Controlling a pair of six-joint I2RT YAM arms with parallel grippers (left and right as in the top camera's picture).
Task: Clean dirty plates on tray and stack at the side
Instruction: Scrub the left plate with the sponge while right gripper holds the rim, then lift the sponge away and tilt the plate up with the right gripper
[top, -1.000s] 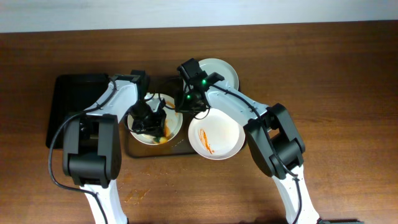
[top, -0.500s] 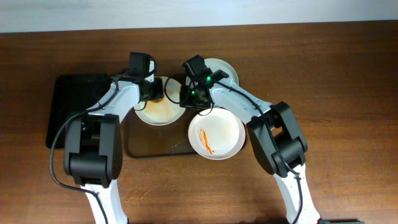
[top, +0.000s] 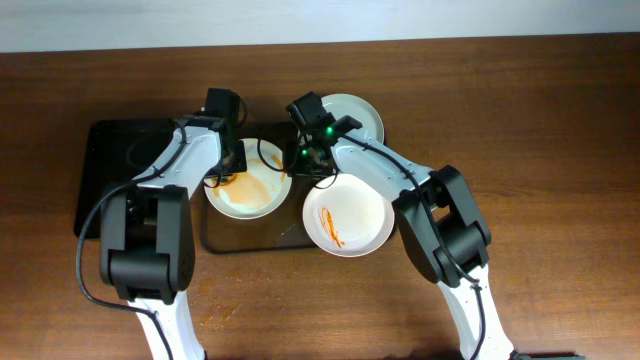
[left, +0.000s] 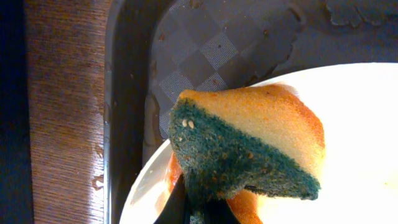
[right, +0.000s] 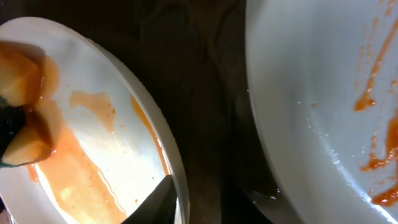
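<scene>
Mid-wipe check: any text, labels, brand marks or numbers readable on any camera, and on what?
None: no readable text in any view. The sponge, the plate under it, the other plates and the tray carry no markings; the tray shows only a checkered texture.

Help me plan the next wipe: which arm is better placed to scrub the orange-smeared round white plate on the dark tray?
Left. The left gripper holds the yellow-and-green sponge against the orange-smeared round white plate; the right gripper is only part open around its rim.
</scene>
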